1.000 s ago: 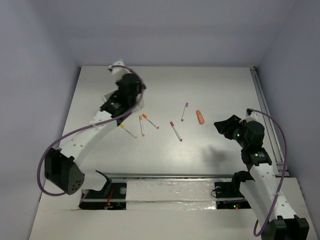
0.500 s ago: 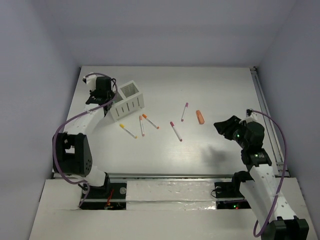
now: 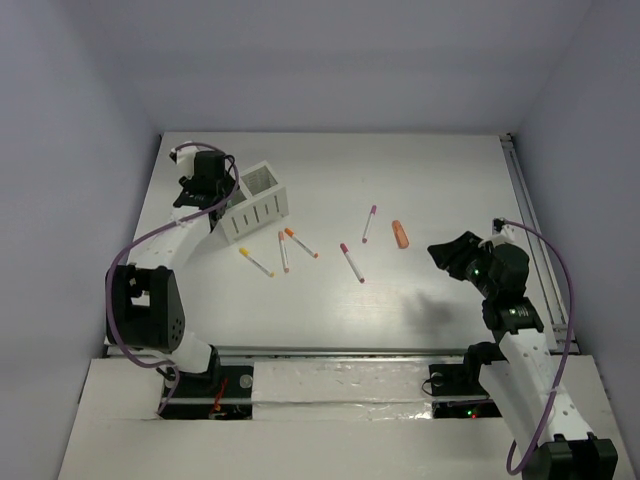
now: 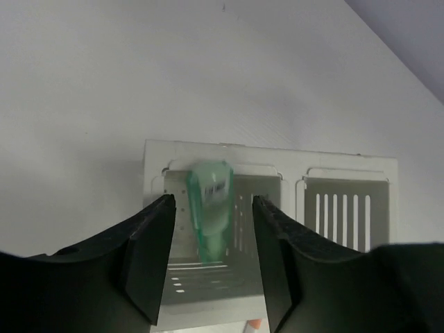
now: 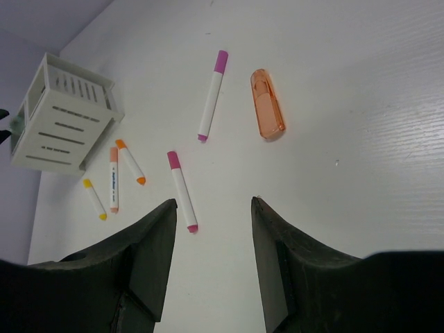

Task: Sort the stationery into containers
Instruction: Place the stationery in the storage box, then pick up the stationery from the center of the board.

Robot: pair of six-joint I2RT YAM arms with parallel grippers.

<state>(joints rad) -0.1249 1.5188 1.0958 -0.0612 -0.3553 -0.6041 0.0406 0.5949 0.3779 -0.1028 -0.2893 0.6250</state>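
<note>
The white slatted box (image 3: 258, 212) stands at the back left. In the left wrist view a mint green capsule (image 4: 210, 207) lies inside the left compartment of the box (image 4: 270, 150), slightly blurred. My left gripper (image 3: 222, 195) hovers at the box's left end, open and empty, its jaws apart on either side of the capsule (image 4: 211, 208). Yellow (image 3: 256, 262), orange (image 3: 301, 242) and magenta (image 3: 351, 262) capped pens and an orange capsule (image 3: 400, 234) lie mid-table. My right gripper (image 3: 447, 250) is open and empty above the table, right of them (image 5: 211, 205).
A second orange-capped pen (image 3: 283, 250) and a second magenta pen (image 3: 369, 223) lie among the others. The right wrist view shows the box (image 5: 62, 125), the magenta pens (image 5: 212, 96) and the orange capsule (image 5: 267, 112). A rail (image 3: 528, 220) runs along the table's right edge.
My left arm has swung off from over the box to its left side, uncovering the box. Pens, orange capsule and right arm have not moved.
</note>
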